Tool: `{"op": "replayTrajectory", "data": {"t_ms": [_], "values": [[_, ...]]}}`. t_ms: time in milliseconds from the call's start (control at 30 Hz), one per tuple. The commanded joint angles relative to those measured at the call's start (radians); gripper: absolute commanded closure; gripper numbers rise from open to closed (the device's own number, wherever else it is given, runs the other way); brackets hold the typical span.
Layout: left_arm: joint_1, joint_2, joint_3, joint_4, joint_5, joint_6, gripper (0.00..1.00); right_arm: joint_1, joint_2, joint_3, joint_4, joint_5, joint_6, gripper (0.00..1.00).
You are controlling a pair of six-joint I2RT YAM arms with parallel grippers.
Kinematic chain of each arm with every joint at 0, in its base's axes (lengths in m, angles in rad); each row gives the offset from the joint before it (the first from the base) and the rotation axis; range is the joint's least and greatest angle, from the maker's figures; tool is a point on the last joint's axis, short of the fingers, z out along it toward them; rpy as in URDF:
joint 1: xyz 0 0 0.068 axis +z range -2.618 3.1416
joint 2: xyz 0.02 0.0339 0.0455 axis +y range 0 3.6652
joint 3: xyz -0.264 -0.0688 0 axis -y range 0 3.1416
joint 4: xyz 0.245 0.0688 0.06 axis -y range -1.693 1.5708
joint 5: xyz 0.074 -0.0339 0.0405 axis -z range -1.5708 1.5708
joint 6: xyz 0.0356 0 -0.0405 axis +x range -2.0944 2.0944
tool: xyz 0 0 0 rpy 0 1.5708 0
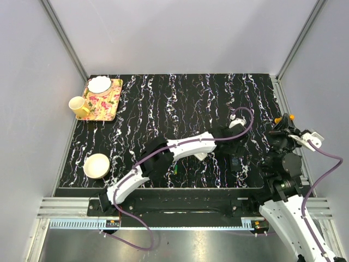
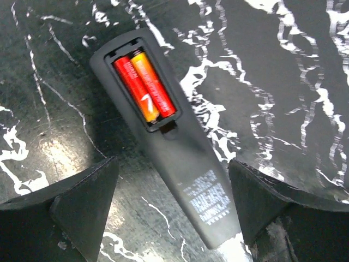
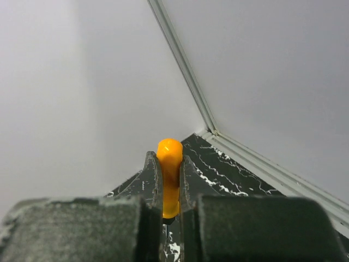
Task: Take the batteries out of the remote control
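Remote control (image 2: 180,158), dark matte plastic, frame ctr; batteries (image 2: 144,87) in open bay, upper left.
Glossy red/orange cyls, "7" legible; remote's white print blurred. Left gripper (image 2: 173,166) spread; right gripper (image 3: 170,180) pinching orange rounded-tip item (image 3: 169,158).

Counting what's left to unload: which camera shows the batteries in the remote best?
The left wrist view: two batteries, red and orange, lie side by side in the remote's open compartment. In the top external view they are too small to tell; the right wrist view misses them.
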Motion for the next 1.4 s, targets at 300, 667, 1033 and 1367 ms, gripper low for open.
{"op": "replayTrajectory", "data": {"t_ms": [300, 667, 1033, 1367], "values": [[-0.052, 0.178, 0.27, -0.208, -0.207, -0.119, 0.18, -0.003, -0.078, 0.105, 0.061, -0.089, -0.048, 1.0], [-0.015, 0.271, 0.357, -0.276, -0.086, -0.163, 0.66, -0.003, -0.097, 0.102, 0.062, -0.106, -0.039, 1.0], [0.025, 0.116, 0.15, -0.184, -0.084, 0.01, 0.61, -0.005, -0.106, 0.101, 0.039, -0.133, -0.042, 1.0], [-0.063, 0.01, 0.041, -0.114, -0.041, 0.036, 0.27, -0.003, -0.1, 0.105, 0.027, -0.158, -0.028, 1.0]]}}
